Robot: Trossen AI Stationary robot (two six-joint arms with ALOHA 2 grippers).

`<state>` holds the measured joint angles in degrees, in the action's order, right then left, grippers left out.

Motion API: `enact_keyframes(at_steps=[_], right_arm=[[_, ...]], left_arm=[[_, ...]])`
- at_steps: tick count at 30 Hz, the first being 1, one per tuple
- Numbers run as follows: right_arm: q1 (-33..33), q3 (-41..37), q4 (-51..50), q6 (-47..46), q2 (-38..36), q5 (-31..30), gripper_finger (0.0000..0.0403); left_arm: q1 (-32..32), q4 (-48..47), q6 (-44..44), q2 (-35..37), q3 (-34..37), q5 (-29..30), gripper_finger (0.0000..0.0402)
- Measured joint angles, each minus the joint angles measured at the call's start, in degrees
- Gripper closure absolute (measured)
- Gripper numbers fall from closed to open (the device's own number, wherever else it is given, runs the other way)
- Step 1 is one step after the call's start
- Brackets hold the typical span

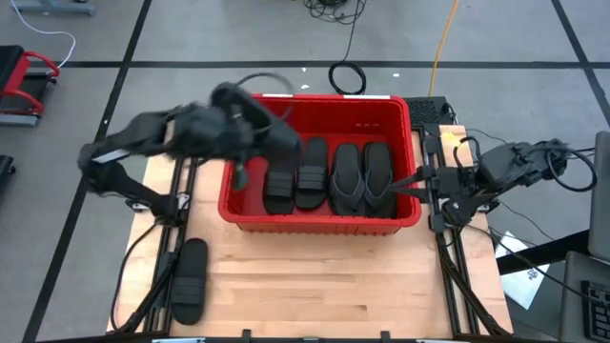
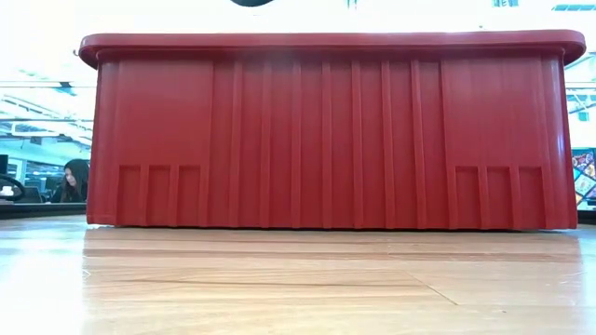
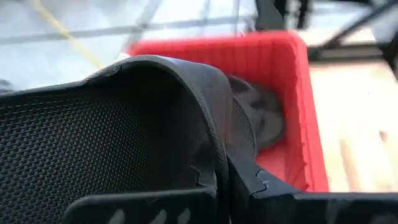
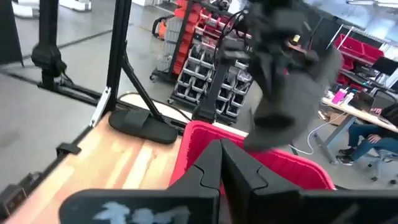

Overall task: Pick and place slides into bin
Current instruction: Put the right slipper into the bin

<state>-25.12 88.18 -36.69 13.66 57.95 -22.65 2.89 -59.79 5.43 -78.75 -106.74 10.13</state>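
Inspecting progress: my left claw [image 1: 250,143], clamped on a slide [image 3: 112,130], hangs over the bin [image 1: 319,221]; four slides [image 1: 329,176] lie below-right of it, one [image 1: 189,278] waits on the bench [image 1: 324,286]. Right claw [image 1: 426,181] shut, empty.

We list a red bin [image 1: 319,221], its outer wall marked with upright ribs. Inside it we count black slides [image 1: 329,176] with ribbed band straps. At seven o'clock from the bin we note one more black slide [image 1: 189,279] on pale, striped wood table [image 1: 315,286] boards. We record a black, fine-meshed sole [image 3: 93,143].
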Motion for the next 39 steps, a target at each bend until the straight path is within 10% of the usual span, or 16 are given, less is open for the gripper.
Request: enact_keyframes(at_steps=[5,22,39], right_arm=[[0.0,-1.6,0.0,0.5,0.0,-5.6,0.0403],[0.0,-8.2,6.6,-7.3,-0.2,-16.7,0.0403],[1.9,-9.2,9.3,-8.7,-0.2,-18.0,0.0403]], left_arm=[[12.6,-2.3,9.5,-8.6,0.0,-25.7,0.0401],[20.4,-16.7,39.9,-34.3,-4.3,-36.0,0.0401],[19.6,-14.2,39.2,-47.0,-7.9,-45.1,0.0401]])
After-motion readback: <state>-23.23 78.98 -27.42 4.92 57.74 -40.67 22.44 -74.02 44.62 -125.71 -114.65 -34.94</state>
